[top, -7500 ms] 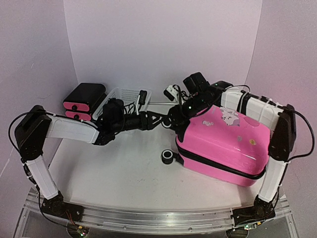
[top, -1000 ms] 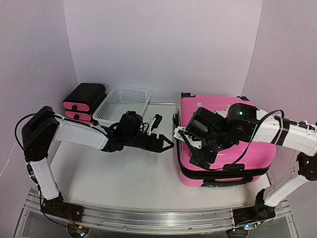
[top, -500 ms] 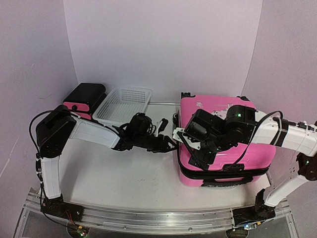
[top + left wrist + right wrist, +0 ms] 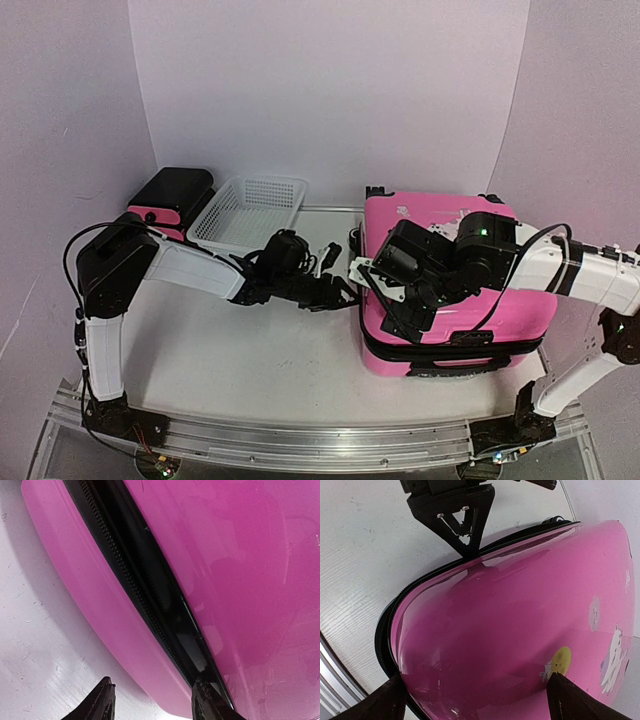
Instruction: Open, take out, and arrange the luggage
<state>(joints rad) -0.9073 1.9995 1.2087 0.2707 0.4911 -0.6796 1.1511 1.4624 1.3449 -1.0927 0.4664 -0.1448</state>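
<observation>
Top view: the luggage [image 4: 515, 320] is found flat on the right half of the desk [image 4: 250, 350], lid up, wheels toward the back wall, long axis judged near-to-far. Within the last several seconds the left end effector [image 4: 345, 290] has been advanced to its left edge and narrowed; opening is judged begun. The right end effector [image 4: 375, 298] is held wide over the lid

Left wrist: fingers [image 4: 102, 705] are seen half apart beside the zipper band [image 4: 145, 595]; no grip is evident

Right wrist: the lid is framed by wide fingers [image 4: 387, 700]; nothing is held
</observation>
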